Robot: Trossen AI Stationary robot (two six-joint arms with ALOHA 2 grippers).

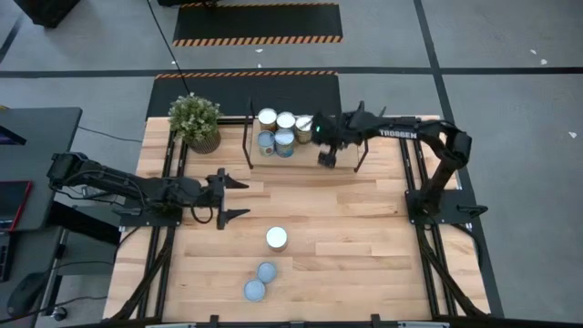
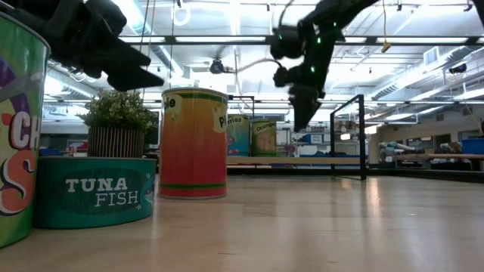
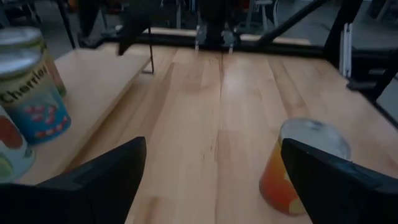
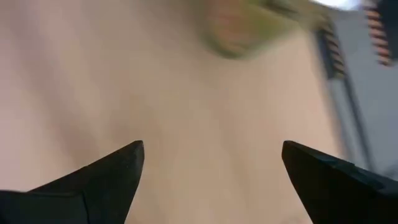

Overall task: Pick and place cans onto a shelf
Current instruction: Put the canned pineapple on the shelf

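Nearest the low camera, at its left edge, stands a tall can (image 2: pixel 17 128) with a green rim, and touching it on the right a squat teal tuna tin (image 2: pixel 94 192); seen from above these two (image 1: pixel 255 290) (image 1: pixel 266 271) lie at the table's near side, just beside each other. A third loose can (image 1: pixel 277 239), orange-sided with a white top, stands a little farther in, near the table's (image 1: pixel 364 237) middle.

On the left, the left gripper (image 1: pixel 235 198) hovers above the wood with its jaws spread wide and holding nothing; its wrist camera shows that orange can (image 3: pixel 305 168) standing beyond the right-hand finger, partly behind its tip.

At the far left corner sits a potted plant (image 1: pixel 196 121). To its right is the shelf (image 1: pixel 305 157), framed by thin black rods, with five cans (image 1: pixel 281 132) clustered on its left part, touching or nearly so.

Farther right, the right gripper (image 1: pixel 327 155) hangs over the shelf just beside that cluster. Its jaws are parted and empty, its fingers (image 4: pixel 93 180) showing only blurred wood between them.
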